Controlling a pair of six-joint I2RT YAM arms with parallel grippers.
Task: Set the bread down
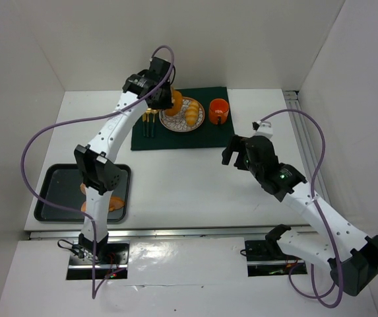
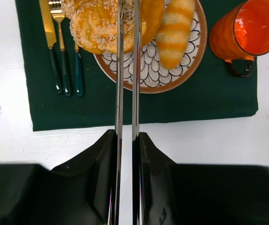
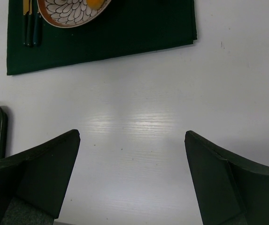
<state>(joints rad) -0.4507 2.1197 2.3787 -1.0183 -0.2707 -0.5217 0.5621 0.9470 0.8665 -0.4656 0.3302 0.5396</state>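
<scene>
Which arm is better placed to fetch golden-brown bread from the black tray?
Left, probably: the black tray lies beside its base and the left gripper grips metal tongs; the right gripper hangs open, farther off.

Of bread, at least two pieces showed at the one patterned plate [image 2: 146,70]: one seeded bun [image 2: 94,26], one ridged roll [image 2: 174,33]; two more pieces [image 1: 114,203] lay partly hidden in the one black tray [image 1: 50,191]; one orange cup [image 2: 247,33]; one green mat [image 2: 195,98]; three green-handled cutlery pieces [image 2: 65,70]; one pair of tongs [image 2: 119,93]; two hands, the left hand [image 2: 126,140] and the right hand [image 3: 132,136].
</scene>
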